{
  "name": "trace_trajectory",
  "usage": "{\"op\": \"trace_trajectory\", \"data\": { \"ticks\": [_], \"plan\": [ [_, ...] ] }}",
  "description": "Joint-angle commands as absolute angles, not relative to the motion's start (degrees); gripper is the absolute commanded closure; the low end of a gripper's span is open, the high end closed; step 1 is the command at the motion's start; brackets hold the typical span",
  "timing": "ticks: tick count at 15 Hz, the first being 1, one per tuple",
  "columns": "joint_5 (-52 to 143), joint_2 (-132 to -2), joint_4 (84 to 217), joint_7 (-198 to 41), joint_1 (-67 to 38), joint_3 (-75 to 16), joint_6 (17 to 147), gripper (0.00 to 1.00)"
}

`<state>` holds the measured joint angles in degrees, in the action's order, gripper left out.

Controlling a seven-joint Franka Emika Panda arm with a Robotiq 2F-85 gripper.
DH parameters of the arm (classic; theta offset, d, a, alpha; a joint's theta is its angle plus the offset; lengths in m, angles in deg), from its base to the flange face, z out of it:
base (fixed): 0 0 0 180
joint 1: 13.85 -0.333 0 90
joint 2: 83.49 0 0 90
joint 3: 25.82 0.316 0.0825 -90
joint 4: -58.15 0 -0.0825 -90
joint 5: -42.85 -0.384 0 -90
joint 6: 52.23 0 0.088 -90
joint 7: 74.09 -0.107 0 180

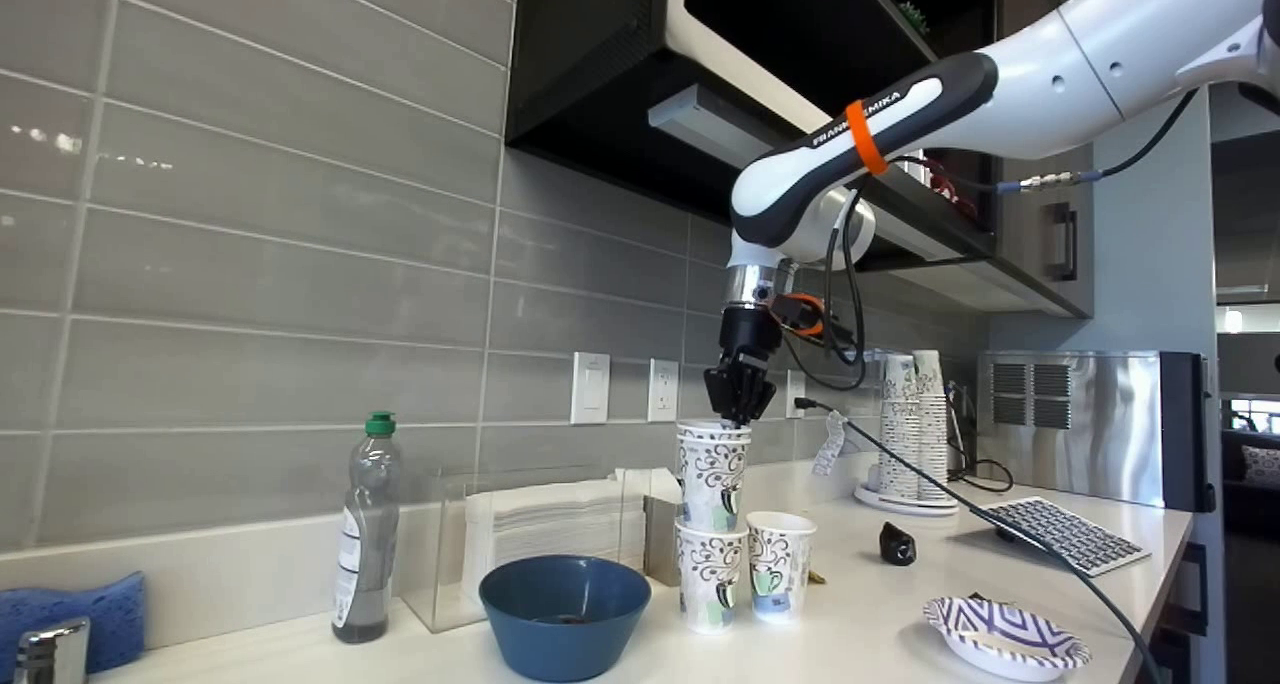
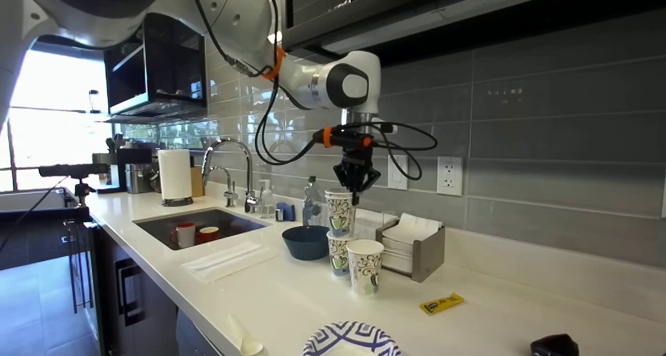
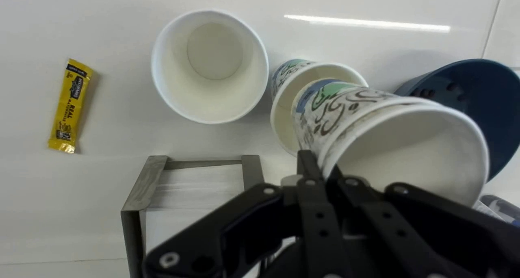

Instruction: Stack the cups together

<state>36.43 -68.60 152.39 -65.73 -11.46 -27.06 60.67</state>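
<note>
My gripper (image 1: 738,422) is shut on the rim of a nested pair of white printed cups (image 1: 712,484); two rims show close together in the wrist view (image 3: 337,111). One fingertip is inside the mouth, the other outside. The held pair is upright in both exterior views. Its bottom is at the mouth of a lower cup (image 1: 710,584) standing on the counter; I cannot tell how far it is inside. The lower cup's mouth (image 3: 284,119) is partly covered in the wrist view. Another empty cup (image 2: 365,272) stands upright close beside it, its mouth (image 3: 215,66) facing up.
A blue bowl (image 1: 565,629) stands close beside the lower cup. A napkin holder (image 2: 432,254) is behind the cups. A green-capped bottle (image 1: 366,534), a yellow sachet (image 2: 441,304), a patterned paper plate (image 1: 1005,649) and tall cup stacks (image 1: 898,444) are on the counter.
</note>
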Motion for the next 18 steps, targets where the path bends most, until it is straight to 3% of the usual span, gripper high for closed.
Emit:
{"op": "trace_trajectory", "data": {
  "ticks": [1, 11, 18],
  "plan": [
    [36.3, -67.9, 150.5, -65.4, -11.0, -26.7, 58.5, 0.68],
    [38.0, -71.4, 156.1, -72.5, -11.0, -28.0, 60.4, 0.02],
    [39.6, -73.0, 163.7, -71.0, -9.3, -30.1, 68.4, 0.00]
  ]
}}
